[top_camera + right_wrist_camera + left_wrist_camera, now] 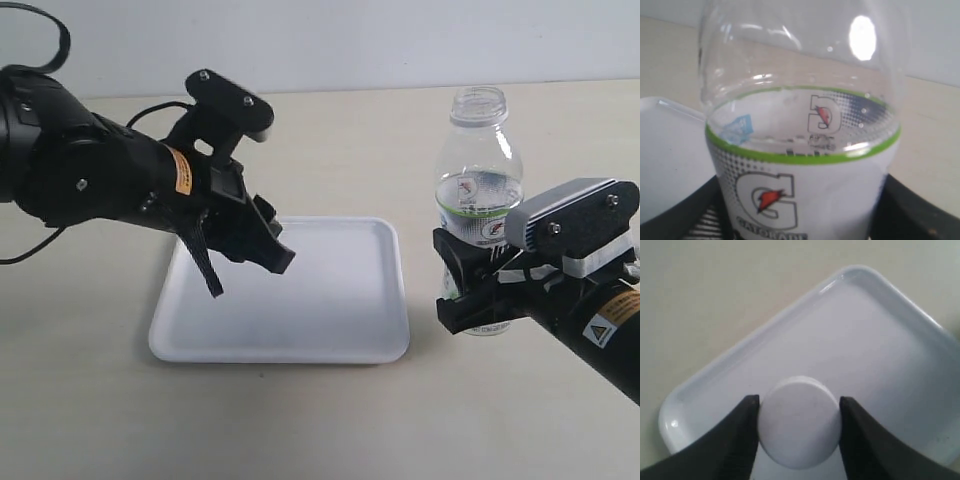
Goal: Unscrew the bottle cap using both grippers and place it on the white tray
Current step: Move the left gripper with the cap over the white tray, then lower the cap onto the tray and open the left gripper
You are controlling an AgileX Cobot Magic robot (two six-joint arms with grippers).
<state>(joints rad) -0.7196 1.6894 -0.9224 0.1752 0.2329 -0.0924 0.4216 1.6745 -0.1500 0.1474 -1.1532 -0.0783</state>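
Observation:
The small round white bottle cap (799, 422) sits clamped between the two black fingers of my left gripper (799, 401), which is shut on it above the white tray (880, 340). In the exterior view the left gripper (248, 272) hangs over the left part of the tray (330, 320), and its fingers hide the cap. The clear bottle (478, 180) is held upright to the right of the tray, its threaded neck bare. My right gripper (470, 292) is shut on its labelled lower body. The wrist view shows the bottle (805, 165) close up between the right gripper's (800, 217) dark fingers.
The tray stands on a plain beige tabletop (300, 420). A pale wall (330, 40) runs behind it. A black cable (50, 40) loops above the left arm.

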